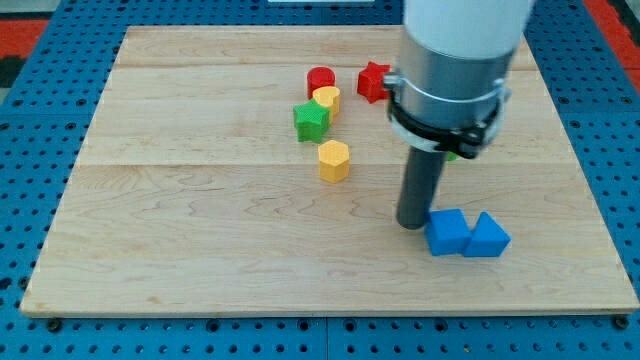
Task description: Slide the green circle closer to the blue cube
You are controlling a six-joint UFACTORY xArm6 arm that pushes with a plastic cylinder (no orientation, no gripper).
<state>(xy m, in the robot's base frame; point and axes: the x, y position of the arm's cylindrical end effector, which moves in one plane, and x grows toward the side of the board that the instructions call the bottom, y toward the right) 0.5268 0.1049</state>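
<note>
tip (413, 224) touching blue cube's (447, 232) left | green circle (453, 154) mostly hidden behind arm | end effector: rod, no jaws

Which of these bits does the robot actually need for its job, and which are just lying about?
In the job: green circle, only a sliver behind the arm; blue cube; my tip, just left of the cube.

Lying about: round red block, red star, yellow block, green star, yellow hexagon, second blue block.
</note>
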